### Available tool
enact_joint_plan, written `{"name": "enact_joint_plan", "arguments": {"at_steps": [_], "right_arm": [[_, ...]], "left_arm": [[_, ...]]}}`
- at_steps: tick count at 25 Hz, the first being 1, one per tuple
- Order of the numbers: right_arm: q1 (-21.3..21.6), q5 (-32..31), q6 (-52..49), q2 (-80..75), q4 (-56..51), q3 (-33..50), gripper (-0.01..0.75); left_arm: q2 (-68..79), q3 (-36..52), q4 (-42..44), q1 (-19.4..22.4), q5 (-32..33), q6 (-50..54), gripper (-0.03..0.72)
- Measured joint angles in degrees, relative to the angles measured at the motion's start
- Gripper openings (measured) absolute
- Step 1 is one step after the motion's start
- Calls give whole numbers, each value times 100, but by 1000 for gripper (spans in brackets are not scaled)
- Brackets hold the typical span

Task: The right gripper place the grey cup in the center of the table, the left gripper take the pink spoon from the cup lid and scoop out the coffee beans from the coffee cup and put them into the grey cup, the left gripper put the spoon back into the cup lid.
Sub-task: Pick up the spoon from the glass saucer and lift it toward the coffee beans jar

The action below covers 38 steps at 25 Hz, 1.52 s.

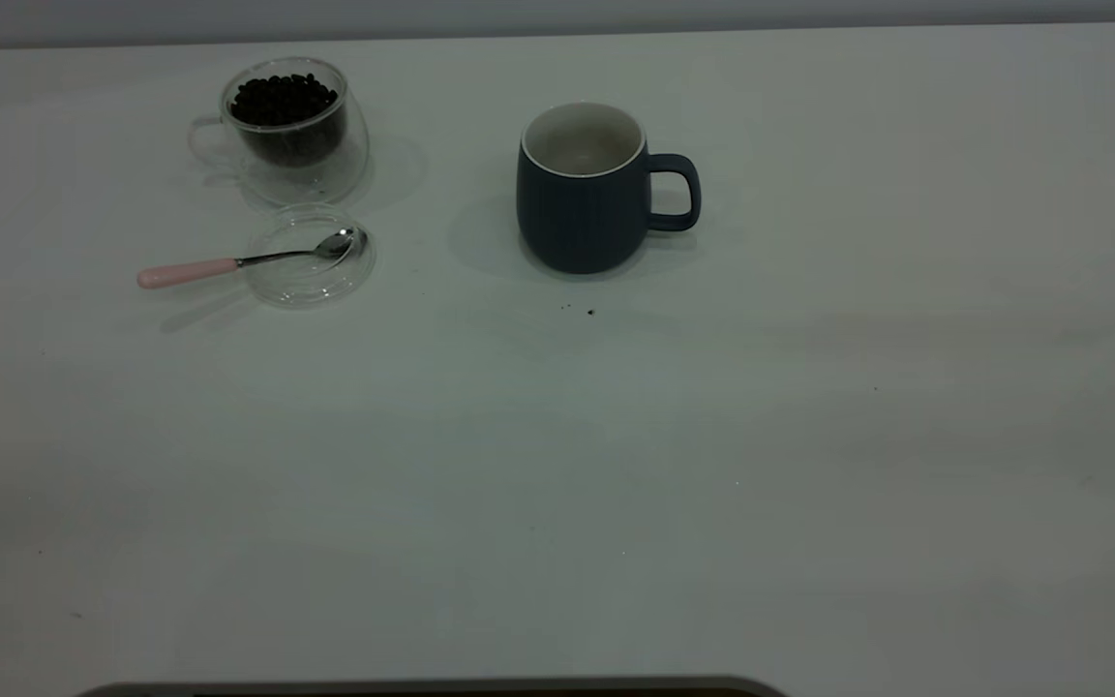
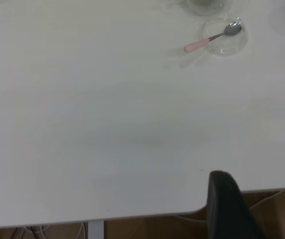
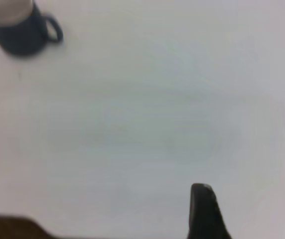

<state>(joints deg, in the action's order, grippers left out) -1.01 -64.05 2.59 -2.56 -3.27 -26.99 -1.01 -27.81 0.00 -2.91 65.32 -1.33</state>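
The grey cup (image 1: 582, 194) stands upright near the table's far middle, handle to the right; it also shows in the right wrist view (image 3: 18, 27). The coffee cup (image 1: 291, 126) with coffee beans (image 1: 284, 100) stands at the far left. In front of it lies the cup lid (image 1: 311, 257), with the pink spoon (image 1: 228, 264) resting its bowl in the lid and its handle pointing left; spoon (image 2: 210, 40) and lid (image 2: 225, 37) also show in the left wrist view. My left gripper (image 2: 262, 199) is open and empty at the table's near edge. My right gripper (image 3: 254, 219) is open and empty, far from the grey cup.
The white table (image 1: 616, 465) stretches wide in front of the cups. A few dark crumbs (image 1: 588, 311) lie just in front of the grey cup. Neither arm shows in the exterior view. The table's near edge (image 2: 132, 216) with cables below shows in the left wrist view.
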Motion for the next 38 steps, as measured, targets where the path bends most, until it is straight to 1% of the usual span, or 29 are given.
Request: {"name": "enact_joint_plan", "arguments": {"at_steps": [4,38], "right_arm": [[62,-12,4,55,11,0,496],[32,-14,15,62,2,0,496]], "left_arm": [[0,0,0,0,0,-13,370],[0,0,56,0,0,11,370]]}}
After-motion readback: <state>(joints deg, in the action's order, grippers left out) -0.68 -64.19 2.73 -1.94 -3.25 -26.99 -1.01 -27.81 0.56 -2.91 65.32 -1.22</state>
